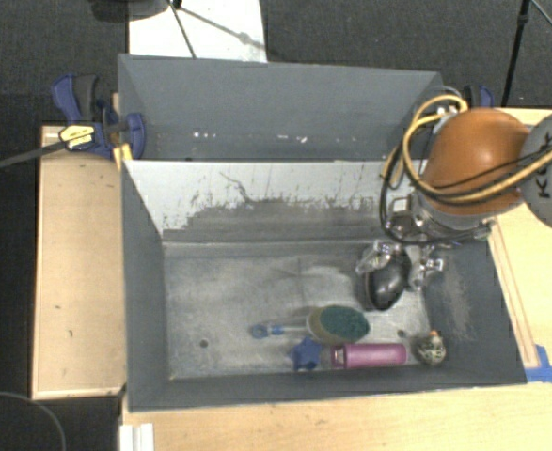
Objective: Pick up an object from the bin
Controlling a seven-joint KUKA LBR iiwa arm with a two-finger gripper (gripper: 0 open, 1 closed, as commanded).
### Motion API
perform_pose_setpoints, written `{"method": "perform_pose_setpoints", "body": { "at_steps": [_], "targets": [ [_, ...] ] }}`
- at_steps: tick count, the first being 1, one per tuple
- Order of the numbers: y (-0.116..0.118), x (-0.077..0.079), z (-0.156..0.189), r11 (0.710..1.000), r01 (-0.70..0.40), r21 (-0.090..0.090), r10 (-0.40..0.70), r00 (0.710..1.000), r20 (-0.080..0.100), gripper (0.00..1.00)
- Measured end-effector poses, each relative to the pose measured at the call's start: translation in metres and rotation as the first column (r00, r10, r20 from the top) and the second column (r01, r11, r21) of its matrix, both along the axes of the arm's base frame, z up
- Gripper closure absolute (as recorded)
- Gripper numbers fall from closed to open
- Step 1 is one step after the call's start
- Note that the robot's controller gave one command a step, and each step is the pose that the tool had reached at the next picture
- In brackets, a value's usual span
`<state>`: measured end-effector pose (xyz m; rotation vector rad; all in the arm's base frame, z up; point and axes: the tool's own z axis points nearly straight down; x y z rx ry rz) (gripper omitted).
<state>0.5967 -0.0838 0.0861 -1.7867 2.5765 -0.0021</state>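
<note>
My gripper (pixel 400 259) hangs low over the right part of the bin floor, under the arm's orange cover. A dark, glossy oval shape (pixel 386 287) sits directly below it, touching or nearly so; whether it is a loose thing or part of the gripper I cannot make out. Just left and nearer the front lies a round dark green disc (pixel 339 324). A magenta cylinder (pixel 370 354) lies along the front wall. A small brownish round thing (pixel 432 349) rests to its right.
A blue-handled brush or spoon (pixel 274 330) and a small blue piece (pixel 306 354) lie at the front centre. The loose things sit bunched in the front right; the left half and back of the floor are bare scuffed metal.
</note>
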Motion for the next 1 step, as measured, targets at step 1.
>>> {"method": "perform_pose_setpoints", "body": {
  "at_steps": [1],
  "targets": [
    [0.0005,0.0013,0.0393,1.000,0.007,-0.001,-0.007,1.000,0.001,1.00]
  ]
}}
